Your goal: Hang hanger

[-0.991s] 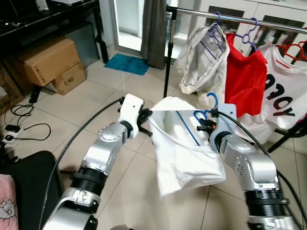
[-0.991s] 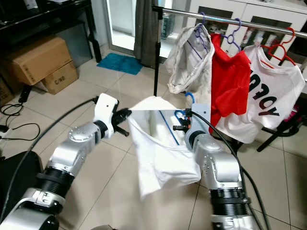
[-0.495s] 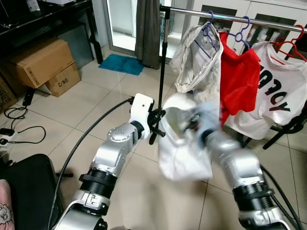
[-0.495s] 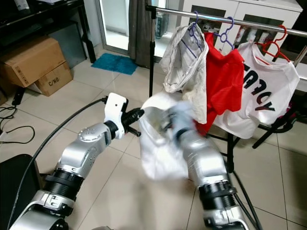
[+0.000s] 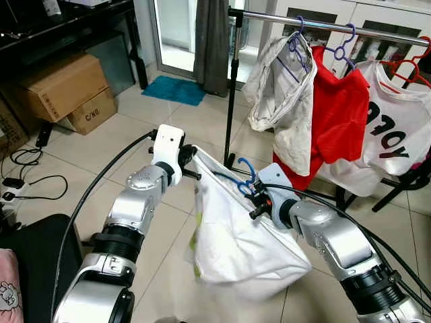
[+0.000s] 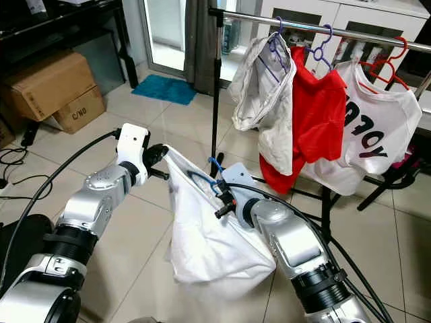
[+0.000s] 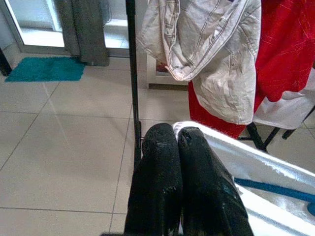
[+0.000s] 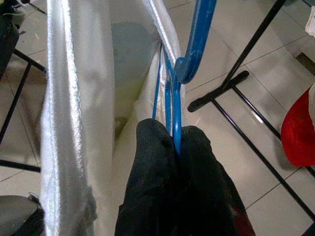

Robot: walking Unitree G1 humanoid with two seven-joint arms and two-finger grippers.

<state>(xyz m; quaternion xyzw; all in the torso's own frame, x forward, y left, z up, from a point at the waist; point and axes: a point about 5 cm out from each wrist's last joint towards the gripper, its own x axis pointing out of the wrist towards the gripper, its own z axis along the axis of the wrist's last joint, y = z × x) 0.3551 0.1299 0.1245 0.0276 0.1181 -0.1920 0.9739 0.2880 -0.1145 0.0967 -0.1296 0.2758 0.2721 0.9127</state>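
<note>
The robot holds a white shirt [image 5: 236, 242] up in front of it, low down and near the clothes rail [image 5: 323, 25]. The shirt is on a blue hanger [image 5: 244, 176].

The right gripper [image 8: 174, 142] is closed tight on the blue hanger. Its two black fingers [image 8: 152, 162] pinch the thin blue wire just under the hook. The hook curls up above the fingers. It is not on the rail.

The left gripper [image 7: 176, 135] is closed too. It pinches the edge of the white shirt at one top corner. The cloth runs tight from this gripper across to the hanger, and the rest of the shirt hangs down like a bag over the tiled floor [image 5: 101, 141].

Behind the shirt stands the rail on a black pole [image 5: 232, 94]. A pale grey shirt [image 5: 286, 101], a red shirt [image 5: 337, 114] and a white shirt with black letters [image 5: 397, 128] hang on it side by side.

Cardboard boxes [image 5: 60, 87] sit on the floor to the robot's left. A blue-green mat [image 5: 176, 90] lies by the glass door.
</note>
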